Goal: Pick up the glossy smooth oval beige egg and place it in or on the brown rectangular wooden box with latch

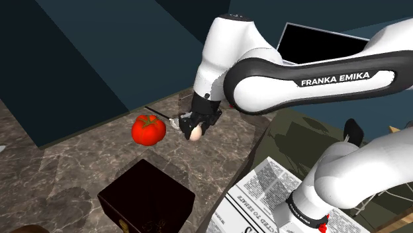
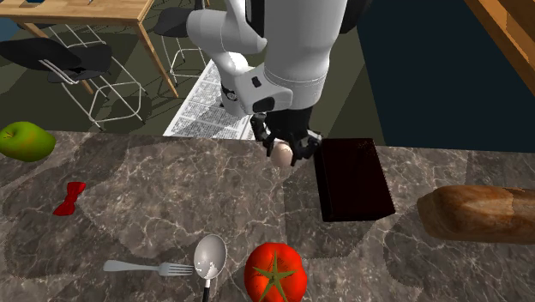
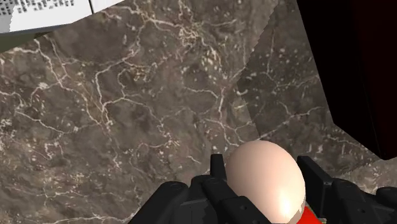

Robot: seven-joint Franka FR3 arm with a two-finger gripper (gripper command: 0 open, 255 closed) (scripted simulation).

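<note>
Dark veined marble counter (image 2: 129,197). Dark brown box (image 2: 353,180) on it. Gripper (image 1: 193,127) over the counter, close to the box, fingers closed partway and clasping the egg (image 3: 264,184). Egg: smooth, pale beige, oval, soft sheen, rounded end sticking out past the fingertips.
</note>
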